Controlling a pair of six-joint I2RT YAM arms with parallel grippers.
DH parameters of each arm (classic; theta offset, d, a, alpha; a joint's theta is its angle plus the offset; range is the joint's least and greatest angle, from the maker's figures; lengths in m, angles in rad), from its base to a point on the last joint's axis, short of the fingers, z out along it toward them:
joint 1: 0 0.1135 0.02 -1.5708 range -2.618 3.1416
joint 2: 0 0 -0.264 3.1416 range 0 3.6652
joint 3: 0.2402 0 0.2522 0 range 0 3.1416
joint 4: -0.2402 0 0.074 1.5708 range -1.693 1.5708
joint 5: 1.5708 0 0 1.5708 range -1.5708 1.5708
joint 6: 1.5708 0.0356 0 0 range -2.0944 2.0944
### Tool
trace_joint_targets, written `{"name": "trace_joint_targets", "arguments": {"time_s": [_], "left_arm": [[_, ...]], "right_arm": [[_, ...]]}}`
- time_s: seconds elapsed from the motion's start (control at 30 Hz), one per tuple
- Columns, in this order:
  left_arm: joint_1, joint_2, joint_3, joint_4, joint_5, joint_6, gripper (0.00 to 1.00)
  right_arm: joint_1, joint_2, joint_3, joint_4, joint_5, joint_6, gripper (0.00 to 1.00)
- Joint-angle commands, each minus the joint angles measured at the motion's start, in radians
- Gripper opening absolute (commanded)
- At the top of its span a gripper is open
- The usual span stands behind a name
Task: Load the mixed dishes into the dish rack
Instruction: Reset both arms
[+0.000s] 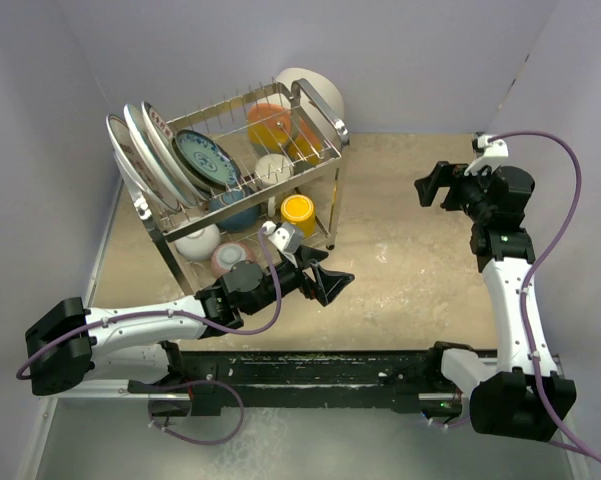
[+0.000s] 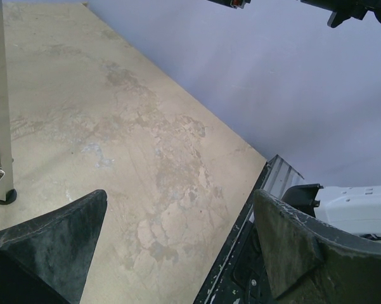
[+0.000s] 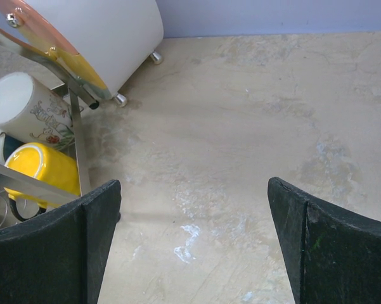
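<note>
The chrome dish rack stands at the back left with the mixed dishes in it. Plates and a teal patterned plate stand upright in the upper tier beside orange dishes. The lower tier has a yellow cup, a white bowl and a dark blue bowl. My left gripper is open and empty just off the rack's front right corner. My right gripper is open and empty over bare table to the rack's right. Its wrist view shows the yellow cup and a flowered white mug.
A large white bowl leans at the rack's far right end, outside the wires. One rack leg rises at the left of the left wrist view. The black base rail runs along the near edge. Purple walls enclose the table.
</note>
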Motion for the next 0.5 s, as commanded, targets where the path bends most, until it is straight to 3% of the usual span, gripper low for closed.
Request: {"name": "trace_joint_targets", "arguments": {"time_s": [0.0,0.47], "left_arm": [[-0.002,-0.001,0.003,0.025,-0.007,-0.017,0.99],[-0.002,0.012,0.008,0.021,-0.009,-0.016,0.99]], "right_arm": [[-0.006,-0.017,-0.006,0.057,-0.019,-0.026,1.00],[-0.006,-0.013,-0.045,0.067,-0.055,-0.068,1.00]]}}
